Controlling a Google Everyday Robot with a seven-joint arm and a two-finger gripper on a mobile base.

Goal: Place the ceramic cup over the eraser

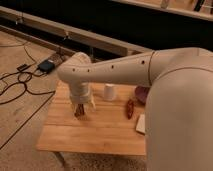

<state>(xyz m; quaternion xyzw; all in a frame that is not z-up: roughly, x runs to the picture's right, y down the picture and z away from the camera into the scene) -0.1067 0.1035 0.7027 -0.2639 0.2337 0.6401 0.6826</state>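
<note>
Fingers [75, 108] spread, gripper [80, 114] pointing down left of ceramic cup [110, 92]; eraser [78, 111] btwn them, mostly hidden, contact unclear.

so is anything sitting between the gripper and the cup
No. In the camera view, only bare tabletop lies between the gripper, well above its left part, and the cup standing to the picture's right of it.

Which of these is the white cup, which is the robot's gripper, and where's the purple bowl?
ceramic cup [110, 92], camera view, middle of its white side.
gripper [80, 110], camera view, its lower end, left of the cup.
purple bowl [140, 93], camera view, its visible edge, right of the cup.
</note>
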